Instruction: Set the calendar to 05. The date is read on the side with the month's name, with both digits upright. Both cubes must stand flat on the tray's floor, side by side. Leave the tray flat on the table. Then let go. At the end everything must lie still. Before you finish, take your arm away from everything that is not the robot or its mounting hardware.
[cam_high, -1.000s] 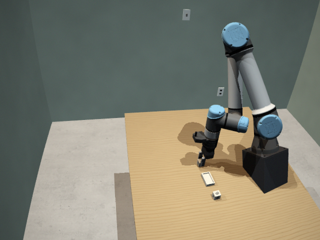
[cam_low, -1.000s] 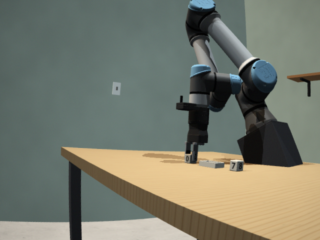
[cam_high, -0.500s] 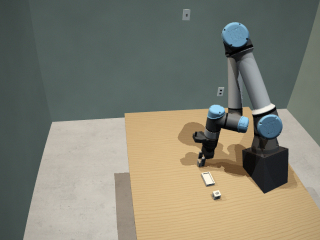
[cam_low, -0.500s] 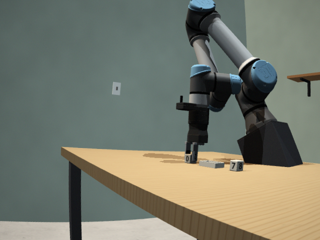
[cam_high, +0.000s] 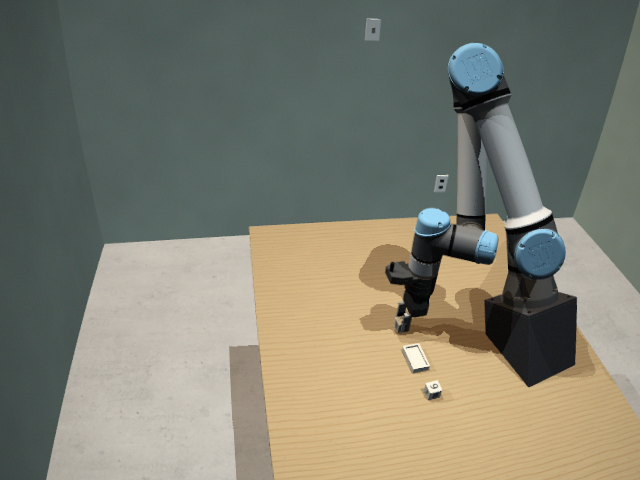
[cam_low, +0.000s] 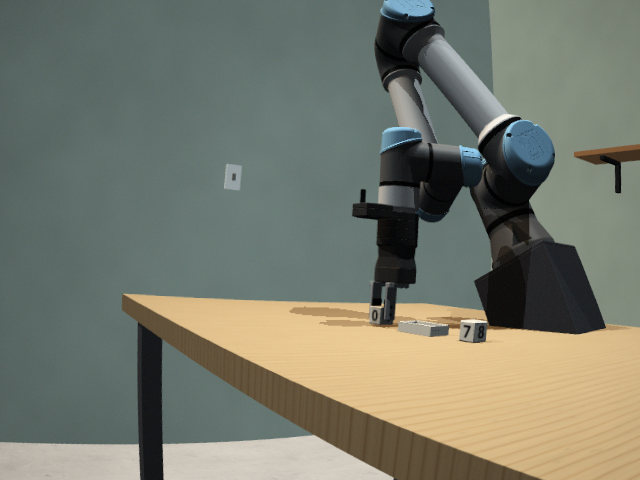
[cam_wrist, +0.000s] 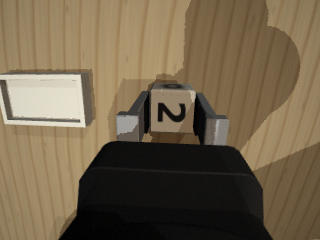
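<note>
A white cube shows a 2 on top and a 0 on a side face. In the wrist view the 2 lies sideways. The cube is held just off the table. My gripper points down around it, with its fingers against two opposite sides. A second cube stands on the table, with a 6 or 9 on top and 7 and 8 on its sides. The tray lies flat and empty between the cubes.
The wooden table carries everything but the cube in my gripper. The arm's dark base block stands to the right of the tray in the top and exterior views. The tray lies left of the fingers in the wrist view, a short way off.
</note>
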